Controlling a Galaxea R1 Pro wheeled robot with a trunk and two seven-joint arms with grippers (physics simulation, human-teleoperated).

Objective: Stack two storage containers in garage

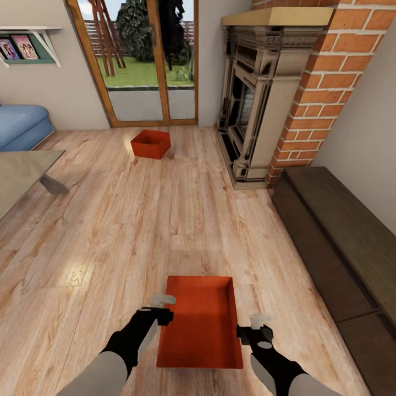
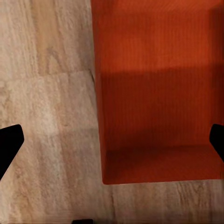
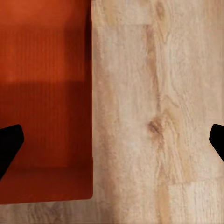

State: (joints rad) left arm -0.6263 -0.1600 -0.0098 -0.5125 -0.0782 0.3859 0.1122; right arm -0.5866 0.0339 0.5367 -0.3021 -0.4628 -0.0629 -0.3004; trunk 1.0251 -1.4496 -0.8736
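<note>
Near container [image 1: 201, 324]: lying on the wood-plank floor [image 1: 110, 231], flanked by left hand [image 1: 161, 308] and right hand [image 1: 254, 325], both gaping open. Far container [image 1: 150, 143]: sitting before the glass doors [image 1: 143, 60].

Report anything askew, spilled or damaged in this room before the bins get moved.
Nothing stands out. Both storage containers sit upright and empty on the wood floor: the near container between the left end effector and right end effector, both open, the far container by the glass doors, turned slightly askew.
</note>
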